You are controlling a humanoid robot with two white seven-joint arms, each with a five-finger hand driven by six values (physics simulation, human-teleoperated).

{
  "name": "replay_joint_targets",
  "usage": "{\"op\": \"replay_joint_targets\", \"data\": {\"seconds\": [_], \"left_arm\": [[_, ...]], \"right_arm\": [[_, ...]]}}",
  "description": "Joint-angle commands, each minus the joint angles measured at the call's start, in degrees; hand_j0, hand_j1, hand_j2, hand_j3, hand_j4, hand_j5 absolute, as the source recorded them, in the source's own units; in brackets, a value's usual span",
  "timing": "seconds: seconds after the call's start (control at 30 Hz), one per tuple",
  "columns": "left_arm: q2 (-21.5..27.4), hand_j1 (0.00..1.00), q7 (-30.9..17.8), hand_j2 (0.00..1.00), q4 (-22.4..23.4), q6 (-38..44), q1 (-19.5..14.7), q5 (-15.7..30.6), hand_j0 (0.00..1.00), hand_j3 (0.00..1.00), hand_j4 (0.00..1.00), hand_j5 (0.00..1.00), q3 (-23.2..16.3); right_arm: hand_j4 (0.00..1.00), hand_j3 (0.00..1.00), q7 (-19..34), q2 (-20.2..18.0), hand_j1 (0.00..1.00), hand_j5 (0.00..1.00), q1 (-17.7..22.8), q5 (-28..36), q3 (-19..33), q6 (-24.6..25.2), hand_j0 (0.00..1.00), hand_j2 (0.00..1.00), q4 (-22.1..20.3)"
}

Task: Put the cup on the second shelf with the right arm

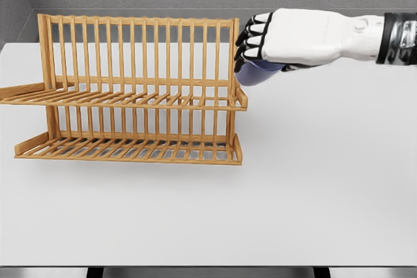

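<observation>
Smooth white table [326, 180]; slatted wooden rack [130, 96]; right hand [273, 40] grips bluish cup [254, 73].

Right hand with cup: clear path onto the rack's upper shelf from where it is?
Probably yes. The right hand holds the cup just beyond the rack's right end, level with the upper shelf; nothing on that shelf, only its end lip to clear.
</observation>
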State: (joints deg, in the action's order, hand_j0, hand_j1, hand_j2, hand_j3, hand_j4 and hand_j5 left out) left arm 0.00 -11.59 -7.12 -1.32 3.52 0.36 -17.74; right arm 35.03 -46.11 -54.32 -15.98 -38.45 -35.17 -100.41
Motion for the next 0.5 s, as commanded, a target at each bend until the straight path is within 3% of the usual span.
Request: {"op": "replay_joint_targets", "data": {"seconds": [0.0, 0.47], "left_arm": [[0.0, 1.0, 0.0, 1.0, 0.0, 0.0, -0.1, 0.0, 1.0, 1.0, 1.0, 1.0, 0.0], [0.0, 1.0, 0.0, 1.0, 0.0, 0.0, -0.1, 0.0, 1.0, 1.0, 1.0, 1.0, 0.0]], "right_arm": [[0.69, 0.69, 0.0, 1.0, 0.69, 0.69, -0.1, 0.2, -0.2, 0.2, 0.69, 0.69, -0.1], [0.69, 0.69, 0.0, 3.7, 0.69, 0.69, -0.6, 0.2, -3.9, 0.2, 0.69, 0.69, -0.1]]}}
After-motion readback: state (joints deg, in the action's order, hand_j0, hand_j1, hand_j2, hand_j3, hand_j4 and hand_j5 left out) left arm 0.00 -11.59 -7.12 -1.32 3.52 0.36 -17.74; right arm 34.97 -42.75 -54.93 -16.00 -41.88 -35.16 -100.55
